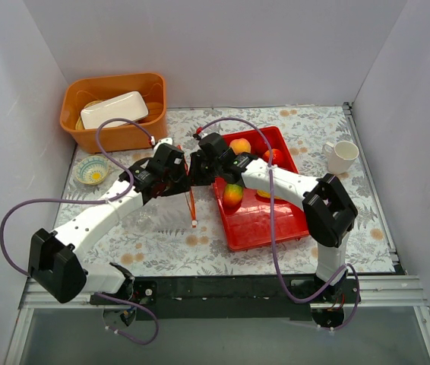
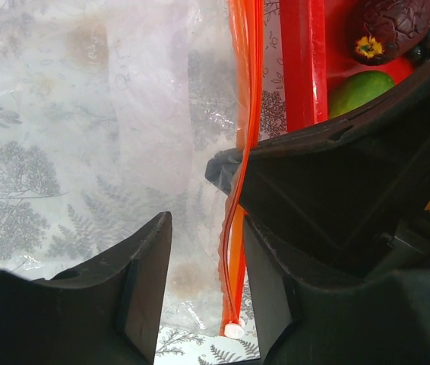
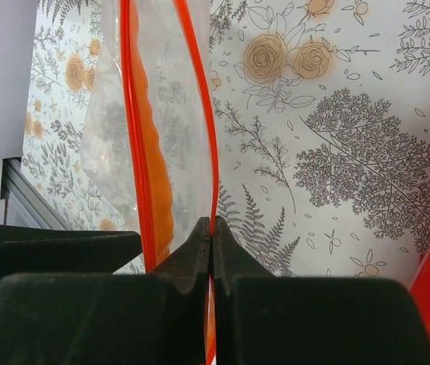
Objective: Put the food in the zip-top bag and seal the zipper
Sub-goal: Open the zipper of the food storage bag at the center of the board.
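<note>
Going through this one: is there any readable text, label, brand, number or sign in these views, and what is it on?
None: no readable text in any view.
The bag, zipper, tray, bin and mug show no lettering.
The tablecloth carries only a floral print.

The floral table (image 1: pixel 169 251) bears an orange tub (image 1: pixel 116 137), bowl (image 1: pixel 92 170), white mug (image 1: pixel 343 157), red tray (image 1: pixel 264 224) and zip-top bag (image 2: pixel 162 114).
</note>
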Robot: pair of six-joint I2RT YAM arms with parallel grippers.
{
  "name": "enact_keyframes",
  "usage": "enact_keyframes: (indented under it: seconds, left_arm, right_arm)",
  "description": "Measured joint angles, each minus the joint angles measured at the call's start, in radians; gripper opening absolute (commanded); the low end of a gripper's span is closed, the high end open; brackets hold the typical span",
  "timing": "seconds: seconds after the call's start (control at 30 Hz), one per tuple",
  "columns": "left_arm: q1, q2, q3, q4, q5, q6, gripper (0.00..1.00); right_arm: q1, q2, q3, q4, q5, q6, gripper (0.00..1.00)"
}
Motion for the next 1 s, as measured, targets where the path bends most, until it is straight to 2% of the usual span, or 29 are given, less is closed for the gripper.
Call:
enact_keyframes:
  seconds: [0.13, 0.3, 0.33, 0.43, 0.67, 1.0]
  left_arm:
    - [-0.017, 0.003, -0.009, 0.002, -0.024, -0.008, 0.43]
    - [-0.049, 0.034, -0.011, -0.010, -0.080, -0.030, 0.36]
    - [-0.053, 0.042, -0.011, -0.012, -0.091, -0.034, 0.30]
    - [-0.062, 0.057, -0.011, -0.021, -0.118, -0.042, 0.27]
    - [-0.063, 0.054, -0.010, -0.048, -0.179, -0.054, 0.00]
    - [-0.061, 0.051, 0.040, -0.198, -0.323, -0.089, 0.00]
  right_arm:
    - [0.000, 0.000, 0.000, -0.001, 0.001, 0.000, 0.01]
    - [0.000, 0.000, 0.000, -0.001, 0.001, 0.000, 0.01]
    - [0.000, 0.000, 0.002, -0.003, 0.001, 0.000, 0.01]
    - [0.000, 0.000, 0.009, -0.005, 0.001, 0.000, 0.01]
    - [0.000, 0.000, 0.014, -0.022, 0.014, -0.002, 0.01]
    - [0.000, 0.002, 0.017, -0.046, 0.044, -0.027, 0.01]
